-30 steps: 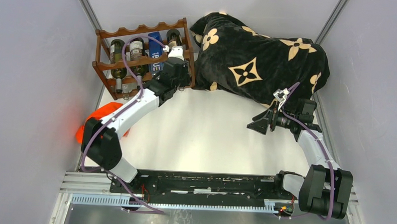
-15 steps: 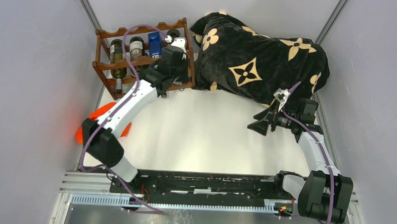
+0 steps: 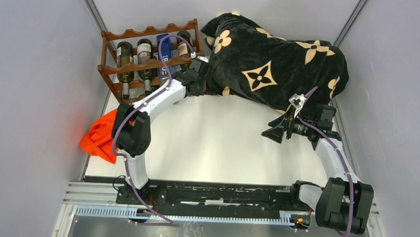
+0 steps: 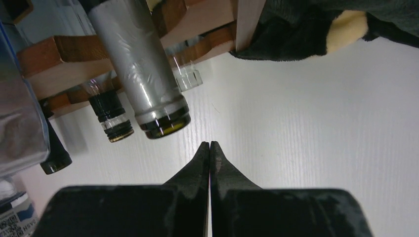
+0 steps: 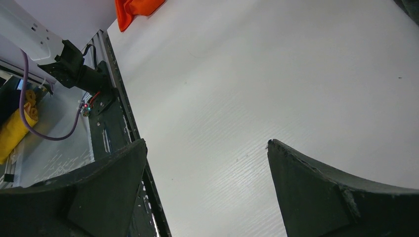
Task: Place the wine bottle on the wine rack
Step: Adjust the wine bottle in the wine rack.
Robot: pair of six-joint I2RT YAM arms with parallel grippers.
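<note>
Wine bottle lies in the wine rack, right-hand slot, with its silver-foiled neck sticking out over the table. Left jaws pressed tip to tip, holding nothing, just in front of that neck, not touching. Right jaws spread wide, empty, above the table near the black patterned blanket.

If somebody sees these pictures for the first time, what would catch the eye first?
Probably the big black blanket with tan flowers, heaped at the far right. Left of it stands the wooden wine rack holding bottles, the left fingers shut just before it. An orange cloth lies at the left edge.
</note>
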